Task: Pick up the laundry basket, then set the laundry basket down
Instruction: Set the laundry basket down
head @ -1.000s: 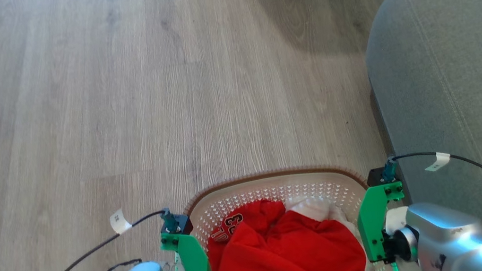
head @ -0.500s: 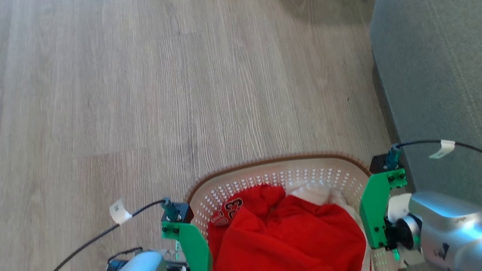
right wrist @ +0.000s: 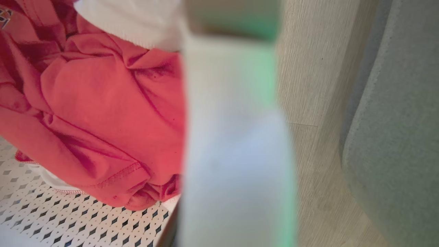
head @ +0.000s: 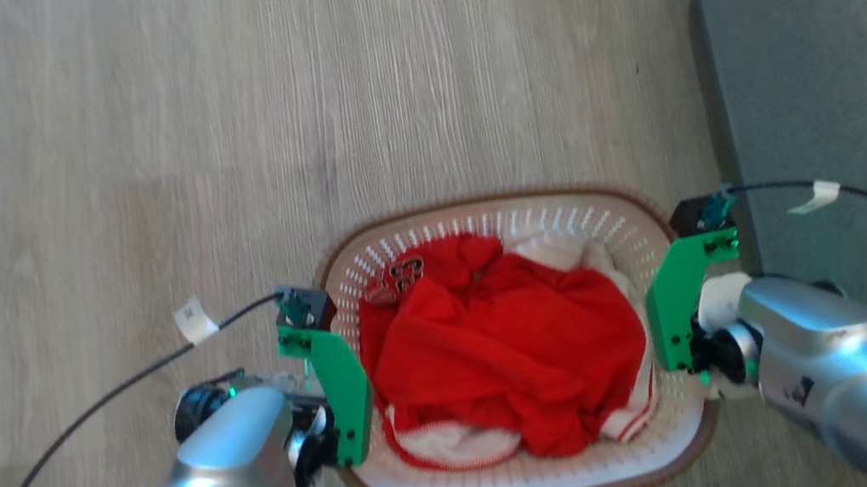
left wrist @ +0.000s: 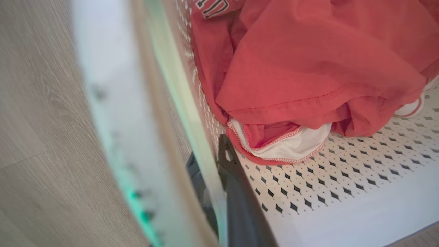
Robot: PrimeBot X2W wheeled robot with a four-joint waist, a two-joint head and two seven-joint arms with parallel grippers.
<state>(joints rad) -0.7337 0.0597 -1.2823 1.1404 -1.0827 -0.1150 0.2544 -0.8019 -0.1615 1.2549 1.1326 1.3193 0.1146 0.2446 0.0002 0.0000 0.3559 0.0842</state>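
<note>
camera tipped down since second ago: whole basket point(head: 533, 222) now framed, same place between arms, beside sofa point(head: 825, 47). left gripper point(left wrist: 210, 161) jaws clamped on its wall; right gripper point(head: 674, 328) jaws clamped too. likely bending toward set-down.

left pincer point(left wrist: 207, 154) clamped, right pincer point(head: 672, 324) clamped too

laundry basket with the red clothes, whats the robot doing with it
The robot has an arm on each side of the laundry basket, which holds red and white clothes. The left gripper pinches the left wall between its fingers; the right gripper pinches the right wall. The basket is beside a grey sofa.
</note>
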